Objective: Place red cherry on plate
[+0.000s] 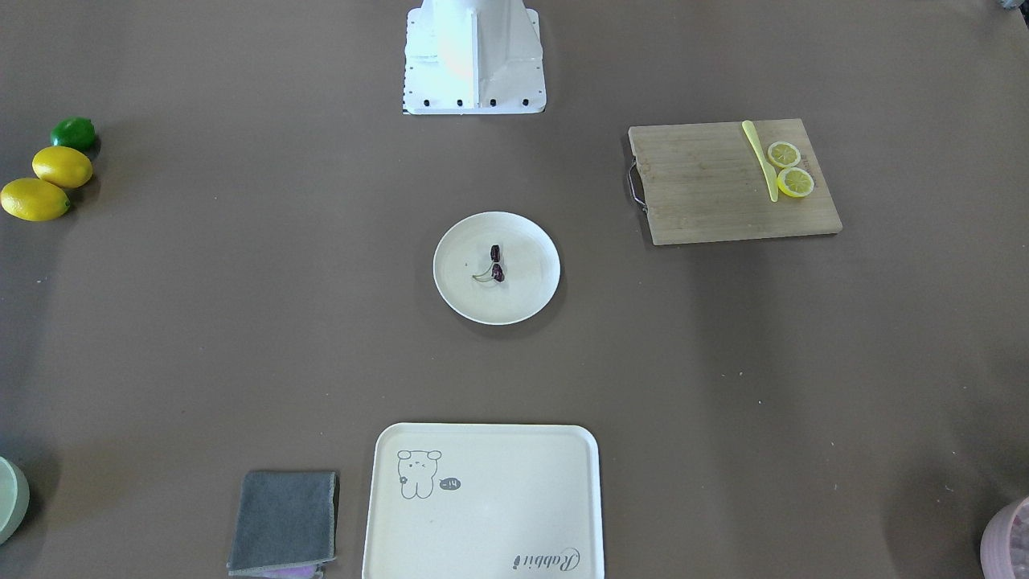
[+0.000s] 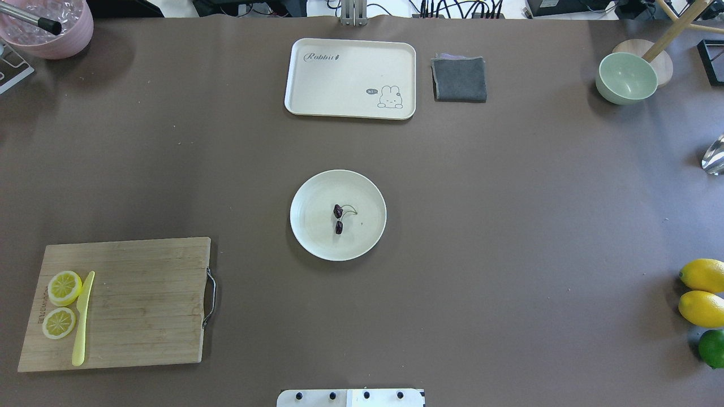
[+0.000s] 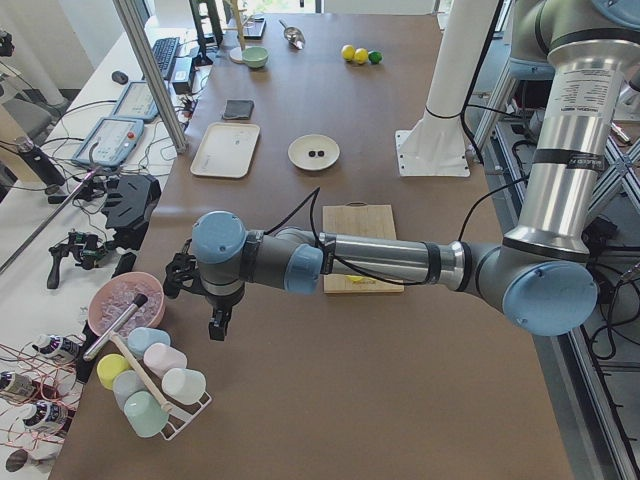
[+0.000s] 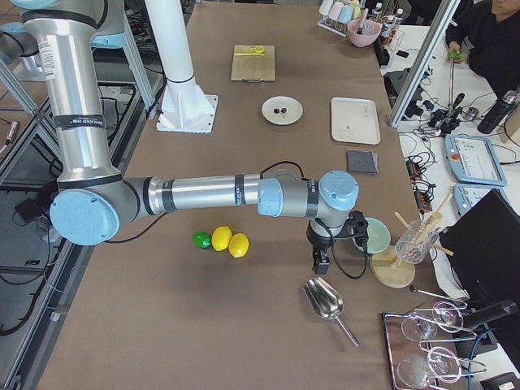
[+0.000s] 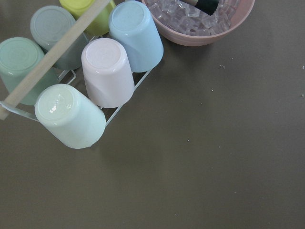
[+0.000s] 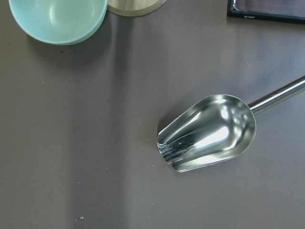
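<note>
Jaws seen only from side views, state unclear, red cherry (image 2: 337,211) on plate (image 2: 314,237)

The red cherry (image 2: 338,219) is a dark maroon-purple pair with thin greenish stems on the cream-white plate (image 2: 317,240), and the tabletop (image 2: 509,226) is brown. The cream tray (image 2: 339,79) at the tabletop's far edge carries a grey line-drawn rabbit and grey script, with a dark grey cloth (image 2: 459,79) beside it. The pale wooden cutting board (image 2: 141,305) bears yellow lemon slices (image 2: 64,287) and a yellow-green knife (image 2: 82,319), while two yellow lemons (image 2: 704,275) and a green lime (image 2: 712,348) lie at the edge on the robot's right.
</note>
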